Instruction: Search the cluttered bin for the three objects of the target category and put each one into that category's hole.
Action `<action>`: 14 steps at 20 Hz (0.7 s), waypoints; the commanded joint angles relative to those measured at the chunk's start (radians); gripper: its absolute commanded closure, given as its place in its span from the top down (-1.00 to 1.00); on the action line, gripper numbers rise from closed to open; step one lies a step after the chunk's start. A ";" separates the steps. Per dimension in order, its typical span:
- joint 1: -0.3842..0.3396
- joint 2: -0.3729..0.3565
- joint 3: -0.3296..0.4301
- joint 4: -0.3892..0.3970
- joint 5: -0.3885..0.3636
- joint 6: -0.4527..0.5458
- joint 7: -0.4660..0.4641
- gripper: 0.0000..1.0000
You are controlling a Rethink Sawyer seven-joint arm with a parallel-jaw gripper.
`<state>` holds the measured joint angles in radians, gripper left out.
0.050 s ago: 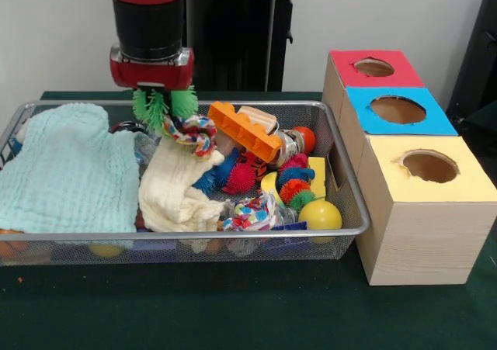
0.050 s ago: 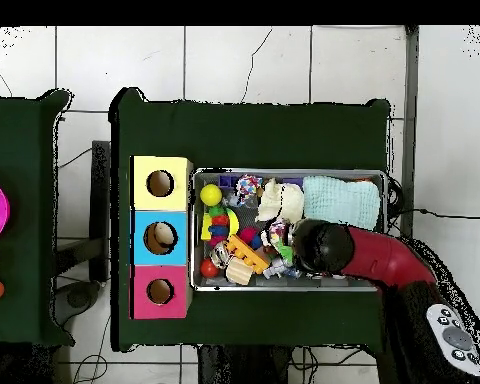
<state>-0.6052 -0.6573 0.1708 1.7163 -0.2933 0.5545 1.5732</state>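
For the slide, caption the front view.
Sawyer gripper lifts a green spiky toy above the cluttered mesh bin.

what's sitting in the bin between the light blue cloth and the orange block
In the front view, a cream cloth lies between the light blue cloth and the orange block.

Red box (image 1: 371, 69), blue box (image 1: 397, 111), yellow box (image 1: 429, 181) in a row. In the silver mesh bin (image 1: 353, 210): mint cloth (image 1: 68, 170), cream cloth (image 1: 172, 187), orange block (image 1: 243, 130), yellow ball (image 1: 320, 215), multicoloured rope (image 1: 191, 131), green spiky toy (image 1: 163, 105).
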 commanded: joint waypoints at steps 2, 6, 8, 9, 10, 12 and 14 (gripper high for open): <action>-0.022 0.072 0.146 -0.100 -0.075 0.081 -0.181 -1.00; -0.019 0.076 0.149 -0.103 -0.097 0.063 -0.148 -1.00; -0.020 0.074 0.154 -0.104 -0.104 0.060 -0.140 -1.00; -0.023 0.073 0.157 -0.107 -0.108 0.061 -0.140 -1.00; -0.029 0.072 0.165 -0.106 -0.113 0.056 -0.145 -1.00; -0.043 0.072 0.180 -0.101 -0.116 0.047 -0.149 -1.00; -0.050 0.073 0.188 -0.098 -0.122 0.040 -0.143 -1.00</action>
<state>-0.6330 -0.6064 0.2556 1.6679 -0.3663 0.5547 1.5732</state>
